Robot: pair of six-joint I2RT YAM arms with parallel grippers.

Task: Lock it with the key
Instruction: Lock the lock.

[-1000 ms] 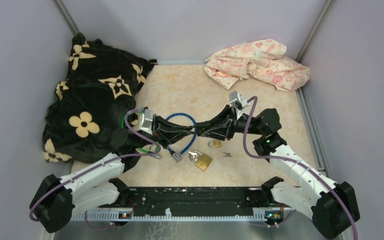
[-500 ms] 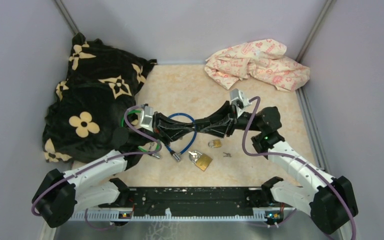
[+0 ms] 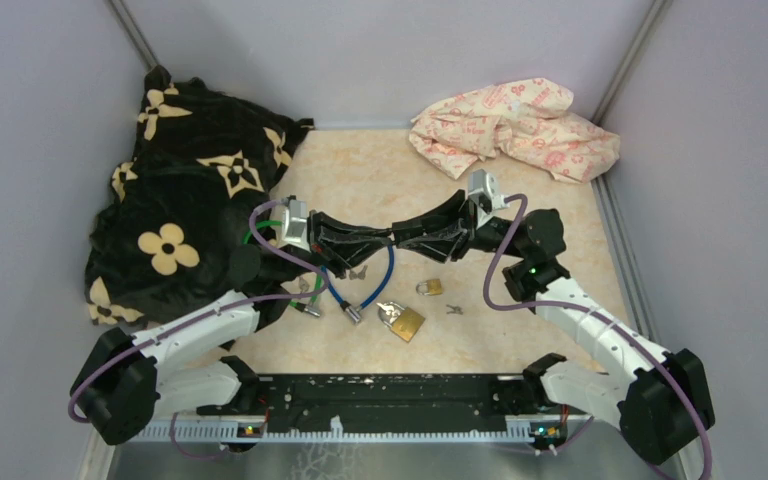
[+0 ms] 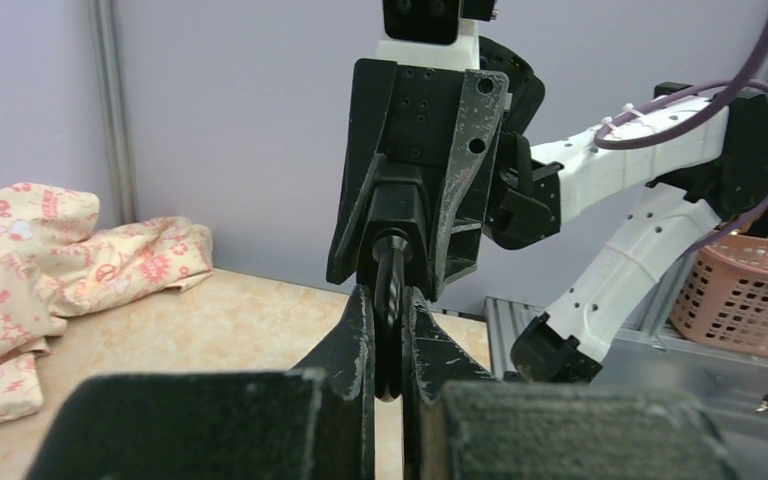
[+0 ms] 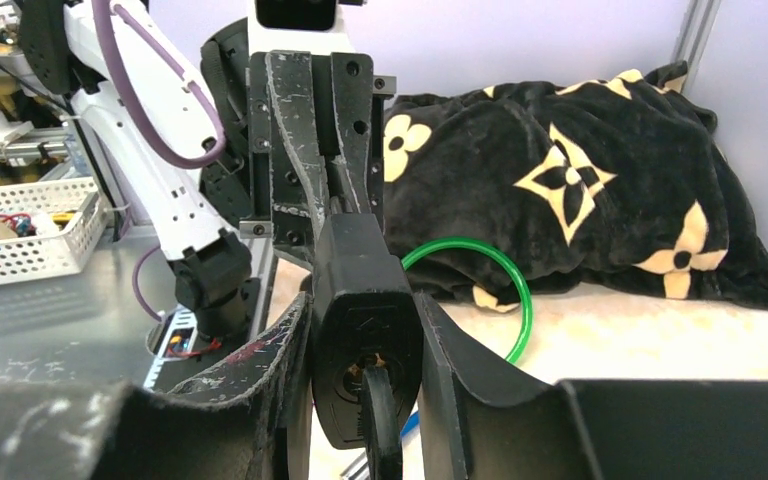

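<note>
While the black key [image 4: 391, 292] is clenched edge-on between the left jaws, the black lock body [image 5: 365, 310] is grasped by the right jaws, with the key set in its keyhole. Both are held above the middle of the surface [image 3: 360, 170]. A blue cable rests toward the near edge, where a brass padlock [image 3: 401, 321] lies.

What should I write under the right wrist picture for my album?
Right fingers squeeze a black lock body; the left fingers meet it, flowered blanket behind.
</note>
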